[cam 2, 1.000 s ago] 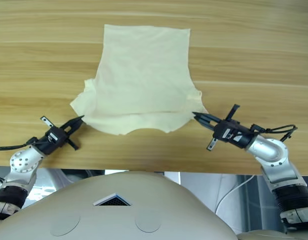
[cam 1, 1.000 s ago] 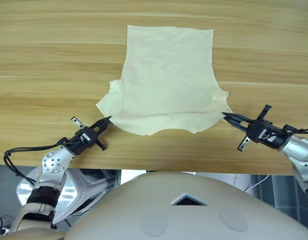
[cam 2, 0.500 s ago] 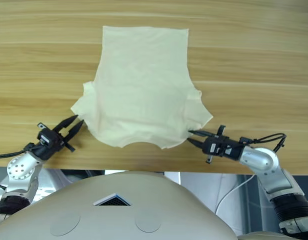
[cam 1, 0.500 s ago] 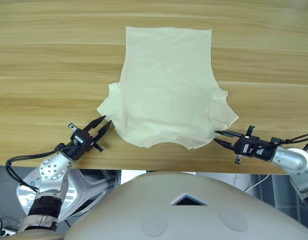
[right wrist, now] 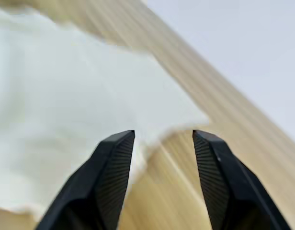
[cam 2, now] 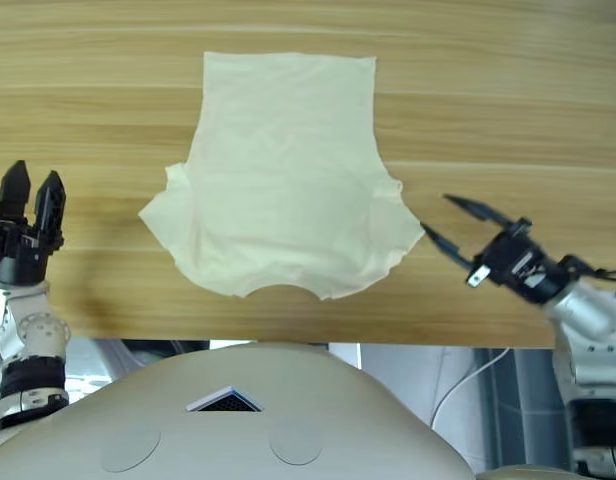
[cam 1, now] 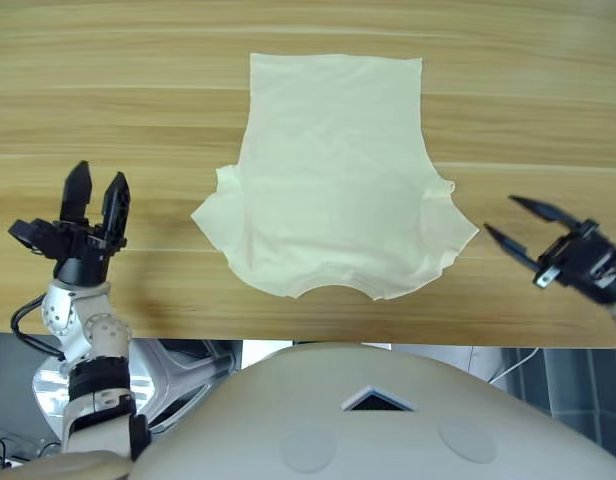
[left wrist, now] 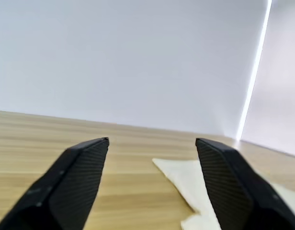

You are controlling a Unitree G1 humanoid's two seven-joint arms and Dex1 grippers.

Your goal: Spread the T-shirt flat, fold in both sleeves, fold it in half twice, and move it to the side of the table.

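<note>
The pale yellow T-shirt (cam 1: 333, 180) lies spread flat on the wooden table (cam 1: 118, 120), collar toward the near edge, hem at the far side, both short sleeves out to the sides. My left gripper (cam 1: 96, 188) is raised well to the left of the shirt, fingers pointing up and open, holding nothing. My right gripper (cam 1: 513, 222) hovers just right of the right sleeve (cam 1: 450, 225), open and clear of the cloth. The left wrist view shows the shirt's edge (left wrist: 200, 184) beyond its open fingers (left wrist: 75, 177). In the right wrist view the sleeve (right wrist: 66, 120) lies past its spread fingertips (right wrist: 114, 163).
Bare wood surrounds the shirt on the left, right and far side. The table's near edge (cam 1: 188, 335) runs just below the collar.
Both grippers have let go of the shirt's near corners and pulled away. The left one rose and swung out to the left; the right one lifted and moved right. The shirt now lies flat.
</note>
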